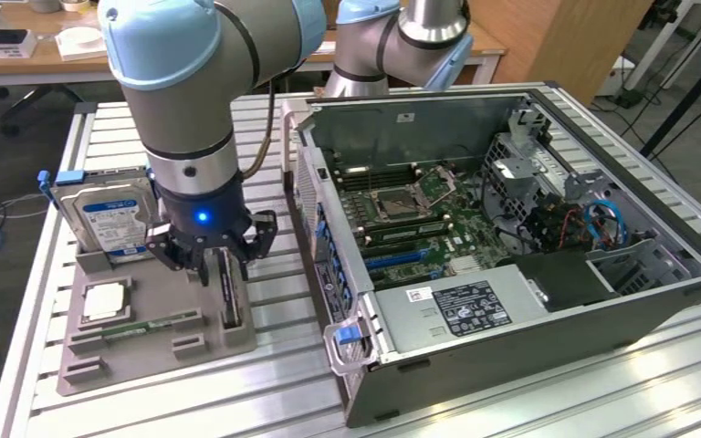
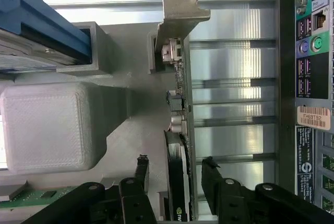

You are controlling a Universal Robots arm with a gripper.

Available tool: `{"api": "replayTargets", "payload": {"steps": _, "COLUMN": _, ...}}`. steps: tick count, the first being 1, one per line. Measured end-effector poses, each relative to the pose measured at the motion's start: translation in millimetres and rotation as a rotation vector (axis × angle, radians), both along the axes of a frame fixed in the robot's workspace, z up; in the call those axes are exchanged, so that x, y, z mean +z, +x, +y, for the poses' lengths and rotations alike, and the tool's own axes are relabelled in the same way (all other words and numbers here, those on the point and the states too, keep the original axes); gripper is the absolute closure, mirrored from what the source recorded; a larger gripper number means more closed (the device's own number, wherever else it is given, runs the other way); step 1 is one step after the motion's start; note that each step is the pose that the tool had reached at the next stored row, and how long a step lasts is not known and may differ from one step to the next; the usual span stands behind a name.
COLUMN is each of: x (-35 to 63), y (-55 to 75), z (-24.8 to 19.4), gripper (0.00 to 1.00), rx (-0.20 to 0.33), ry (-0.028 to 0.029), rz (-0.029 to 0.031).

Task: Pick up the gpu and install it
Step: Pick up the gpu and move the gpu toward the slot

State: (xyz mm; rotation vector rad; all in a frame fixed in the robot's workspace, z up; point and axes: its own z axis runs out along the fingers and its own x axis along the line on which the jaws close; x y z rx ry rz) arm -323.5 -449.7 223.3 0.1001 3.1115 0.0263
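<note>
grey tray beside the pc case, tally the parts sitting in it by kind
hard drive: 1
white square block: 1
memory stick: 1
gpu: 1
total: 4

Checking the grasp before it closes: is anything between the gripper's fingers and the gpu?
Nothing visible. The open gripper straddles the gpu, which stands on edge in the gray holder, one finger on each side, with nothing in the gaps between.
</note>
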Motion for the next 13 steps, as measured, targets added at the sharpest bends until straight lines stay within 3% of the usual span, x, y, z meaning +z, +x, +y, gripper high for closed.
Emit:
{"api": "replayTargets", "payload": {"steps": 3, "x": 0.0, "y": 0.0, "z": 0.0, "gripper": 0.48, "rx": 0.000, "ry": 0.0000, "rz": 0.0000}}
{"api": "replayTargets", "payload": {"steps": 4, "x": 0.0, "y": 0.0, "z": 0.0, "gripper": 0.55, "rx": 0.000, "ry": 0.0000, "rz": 0.0000}}
{"api": "replayTargets", "payload": {"steps": 6, "x": 0.0, "y": 0.0, "z": 0.0, "gripper": 0.55, "rx": 0.000, "ry": 0.0000, "rz": 0.0000}}
{"api": "replayTargets", "payload": {"steps": 7, "x": 0.0, "y": 0.0, "z": 0.0, "gripper": 0.61, "rx": 0.000, "ry": 0.0000, "rz": 0.0001}}
{"api": "replayTargets", "payload": {"steps": 9, "x": 0.0, "y": 0.0, "z": 0.0, "gripper": 0.61, "rx": 0.000, "ry": 0.0000, "rz": 0.0001}}
{"api": "replayTargets", "payload": {"steps": 10, "x": 0.0, "y": 0.0, "z": 0.0, "gripper": 0.73, "rx": 0.000, "ry": 0.0000, "rz": 0.0001}}
{"api": "replayTargets", "payload": {"steps": 13, "x": 0.0, "y": 0.0, "z": 0.0, "gripper": 0.73, "rx": 0.000, "ry": -0.0001, "rz": 0.0001}}
